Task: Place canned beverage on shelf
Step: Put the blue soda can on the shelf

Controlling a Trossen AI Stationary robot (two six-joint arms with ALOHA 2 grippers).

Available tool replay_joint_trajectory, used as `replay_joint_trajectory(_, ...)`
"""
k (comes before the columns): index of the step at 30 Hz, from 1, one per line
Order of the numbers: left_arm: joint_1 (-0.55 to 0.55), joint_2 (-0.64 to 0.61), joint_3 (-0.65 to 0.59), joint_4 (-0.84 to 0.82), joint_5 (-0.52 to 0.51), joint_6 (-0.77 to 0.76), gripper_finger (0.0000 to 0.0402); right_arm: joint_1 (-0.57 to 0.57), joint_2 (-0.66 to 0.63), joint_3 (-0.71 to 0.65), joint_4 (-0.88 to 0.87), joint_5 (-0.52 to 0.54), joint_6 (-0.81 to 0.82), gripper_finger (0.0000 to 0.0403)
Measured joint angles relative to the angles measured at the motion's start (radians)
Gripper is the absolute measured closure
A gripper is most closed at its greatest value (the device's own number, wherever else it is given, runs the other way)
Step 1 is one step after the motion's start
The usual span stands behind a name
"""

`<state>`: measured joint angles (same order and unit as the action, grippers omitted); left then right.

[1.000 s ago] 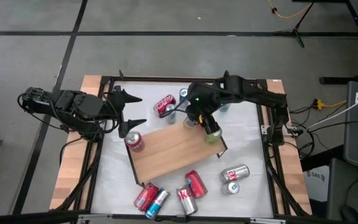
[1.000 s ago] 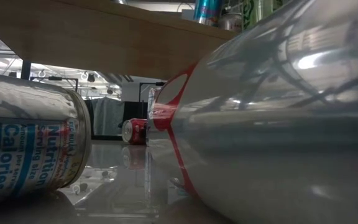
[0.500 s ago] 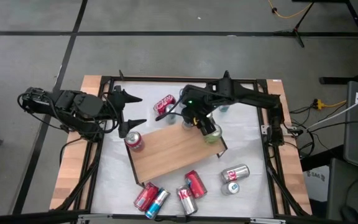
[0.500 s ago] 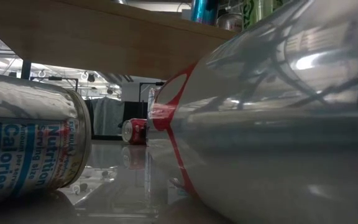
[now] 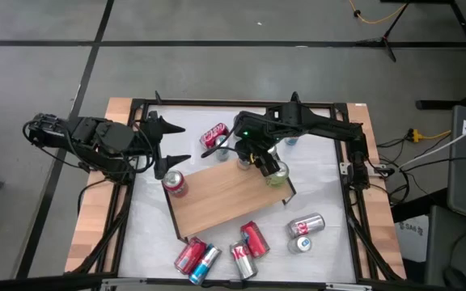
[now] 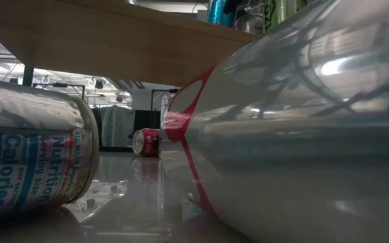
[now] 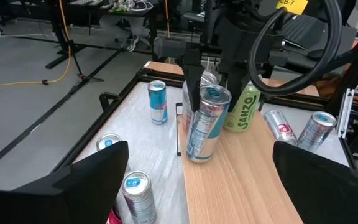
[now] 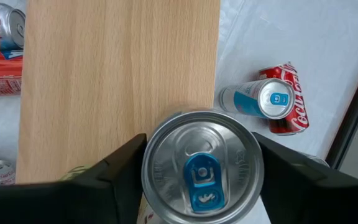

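Observation:
The shelf [image 5: 225, 198] is a light wooden board on black legs, set askew mid-table. My right gripper [image 5: 249, 155] is over its far edge, shut on a tall silver-and-blue can [image 7: 205, 124], whose top fills the right wrist view [image 8: 201, 165]. A green can [image 7: 244, 109] stands upright on the board just beside it. My left gripper [image 5: 168, 147] is open and empty at the table's left side, clear of the shelf; its two fingers frame the left wrist view [image 7: 207, 186]. My right gripper pinches the tall can's upper side wall [image 7: 197, 99] between its two fingers [image 8: 120, 168], one on each side just below the rim. The fingers come from above, pointing down. The can is about upright, its base at the shelf board's far edge [image 7: 194, 155].
A red can [image 5: 175, 184] stands by the shelf's left corner. A red can [image 5: 214, 136] and a blue can [image 5: 239, 121] are at the far side. Several cans [image 5: 245, 246] lie near the front edge, two more [image 5: 304, 230] at the front right, close to the low camera [image 6: 32, 162].
My right gripper has barely moved at the shelf's far edge, still holding the tall can; the can stays upright.

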<state>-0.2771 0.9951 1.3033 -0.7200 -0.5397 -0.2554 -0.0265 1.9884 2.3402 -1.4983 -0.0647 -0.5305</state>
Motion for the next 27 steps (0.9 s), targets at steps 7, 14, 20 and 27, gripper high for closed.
replay_joint_trajectory(7, 0.000, 0.000, 0.000, 0.000, 0.002, 0.000, 0.0007, 0.000, 0.000, 0.000, 0.002, 0.000, 0.001, 0.0132)
replay_joint_trajectory(14, 0.000, 0.000, 0.000, 0.000, 0.003, 0.000, 0.0007, 0.000, 0.000, 0.000, 0.003, 0.000, 0.001, 0.0130)
replay_joint_trajectory(20, 0.000, 0.000, 0.000, 0.000, 0.003, 0.000, 0.0007, 0.000, 0.000, 0.000, 0.041, 0.020, 0.001, 0.0130)
replay_joint_trajectory(27, 0.000, 0.000, 0.000, 0.000, 0.003, 0.000, 0.0007, 0.000, 0.000, 0.000, 0.053, 0.027, 0.001, 0.0129)
